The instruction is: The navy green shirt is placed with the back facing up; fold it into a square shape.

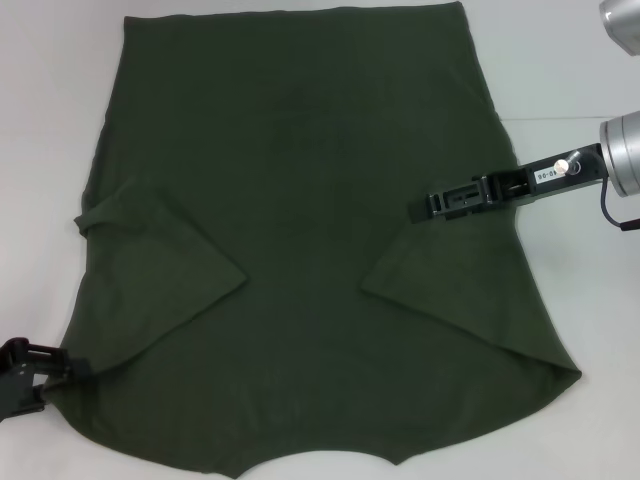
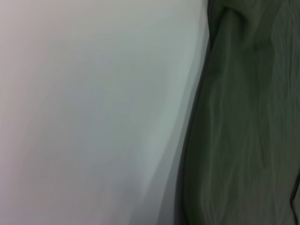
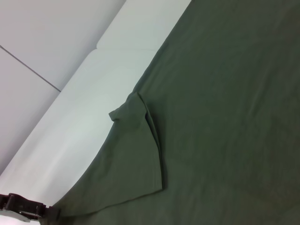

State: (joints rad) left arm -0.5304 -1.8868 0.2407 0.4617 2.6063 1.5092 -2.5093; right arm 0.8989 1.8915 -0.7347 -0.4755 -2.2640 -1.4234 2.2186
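The navy green shirt (image 1: 320, 240) lies flat on our white table (image 1: 45, 150), sleeves folded inward. Our left gripper (image 1: 30, 375) sits at its near-left corner, our right gripper (image 1: 425, 207) hovers over its right side; the right one is wide open.

Left pincer (image 1: 25, 375) sits low at the near left, its opening impossible to judge; right arm reaches in from the right, its pincer (image 1: 425, 207) stretched out level, pointing leftward
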